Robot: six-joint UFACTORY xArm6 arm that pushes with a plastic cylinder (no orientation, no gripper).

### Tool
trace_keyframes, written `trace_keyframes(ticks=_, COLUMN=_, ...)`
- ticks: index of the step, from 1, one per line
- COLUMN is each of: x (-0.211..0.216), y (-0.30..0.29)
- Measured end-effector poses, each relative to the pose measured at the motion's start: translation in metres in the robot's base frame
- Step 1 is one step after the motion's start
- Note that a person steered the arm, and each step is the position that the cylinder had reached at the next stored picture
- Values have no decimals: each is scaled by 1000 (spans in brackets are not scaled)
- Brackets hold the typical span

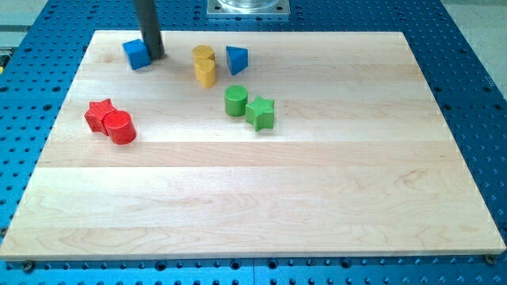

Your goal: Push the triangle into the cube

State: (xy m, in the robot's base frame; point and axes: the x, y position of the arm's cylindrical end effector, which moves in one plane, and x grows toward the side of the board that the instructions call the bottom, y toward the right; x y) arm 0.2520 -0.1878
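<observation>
Since my tip (155,55) was bare, holding nothing, parked touching the blue cube (136,54) up top-left, the blue triangle (236,59) sat beyond the yellow blocks (205,65). Pushing straight across risked dragging those yellows along.

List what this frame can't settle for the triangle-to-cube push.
- Camera view: my tip against the blue cube; touching or a gap, the rod hides it.
- Rod's upper part: cut by the view's top.
- Two yellow blocks beside the blue triangle: shapes unclear.
</observation>
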Motion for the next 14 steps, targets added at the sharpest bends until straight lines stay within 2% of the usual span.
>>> trace_keyframes(ticks=1, x=-12, y=-3)
trace_keyframes(ticks=2, x=-21, y=82)
trace_keyframes(ticks=3, x=42, y=90)
trace_keyframes(ticks=4, x=93, y=122)
trace_keyframes(ticks=5, x=70, y=146)
trace_keyframes(ticks=6, x=42, y=193)
trace_keyframes(ticks=8, x=5, y=185)
trace_keyframes(ticks=9, x=-8, y=199)
trace_keyframes(ticks=11, x=-12, y=101)
trace_keyframes(ticks=12, x=-18, y=114)
trace_keyframes(ticks=13, x=-21, y=104)
trace_keyframes(ticks=14, x=-22, y=69)
